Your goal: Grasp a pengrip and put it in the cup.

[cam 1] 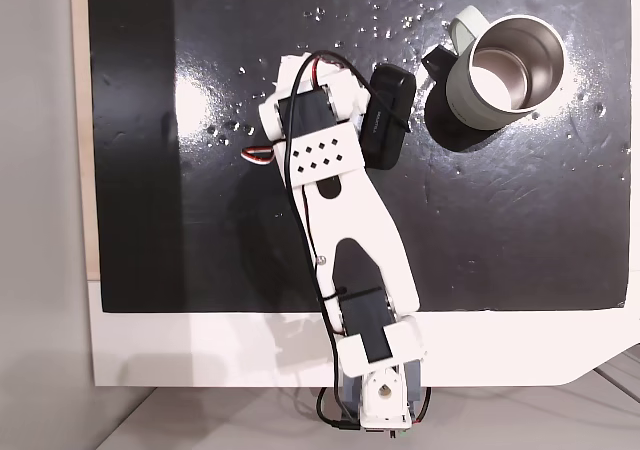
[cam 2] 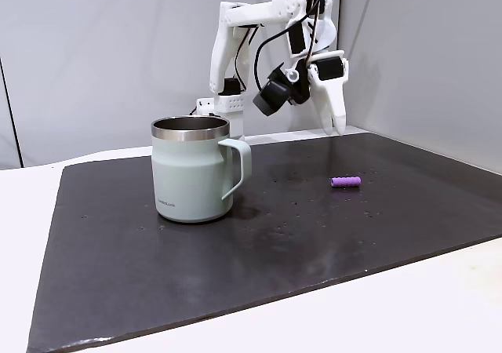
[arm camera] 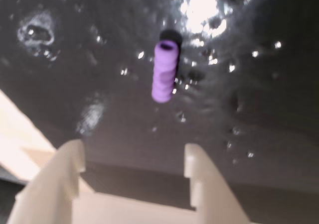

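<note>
Early stage: we see the gripper (arm camera: pixel 134 157) open and empty above the mat (cam 2: pixel 392 220), the pengrip (arm camera: pixel 164 72) lying ungrasped ahead of it, well apart from the cup (cam 2: pixel 190 170), so grasp and drop remain.

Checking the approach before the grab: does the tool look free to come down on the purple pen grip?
Probably yes. The pen grip lies alone on the black mat, the open tool above it, and the mug stands well aside.

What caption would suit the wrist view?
Open gripper poised above a purple pengrip lying on the black mat.
</note>
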You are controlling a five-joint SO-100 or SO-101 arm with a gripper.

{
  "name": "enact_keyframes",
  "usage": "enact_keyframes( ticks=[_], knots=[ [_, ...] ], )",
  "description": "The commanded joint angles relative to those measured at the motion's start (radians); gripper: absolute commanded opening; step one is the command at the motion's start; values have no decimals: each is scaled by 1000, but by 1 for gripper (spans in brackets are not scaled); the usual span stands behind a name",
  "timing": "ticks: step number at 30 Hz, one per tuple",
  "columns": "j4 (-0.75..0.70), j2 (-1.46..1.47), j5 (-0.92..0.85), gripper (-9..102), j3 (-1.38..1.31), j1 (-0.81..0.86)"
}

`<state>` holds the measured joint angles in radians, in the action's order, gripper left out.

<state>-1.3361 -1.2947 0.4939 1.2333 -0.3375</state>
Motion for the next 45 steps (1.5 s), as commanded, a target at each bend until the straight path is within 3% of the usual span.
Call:
enact_keyframes(
  ticks=[1,26,38,45],
  knots=[
    [-11,43,14,25,-106,-11],
    [-137,557,-2,24,-595,-25],
    [-179,586,15,2,-646,-38],
    [-213,584,25,0,-664,-29]
  ],
)
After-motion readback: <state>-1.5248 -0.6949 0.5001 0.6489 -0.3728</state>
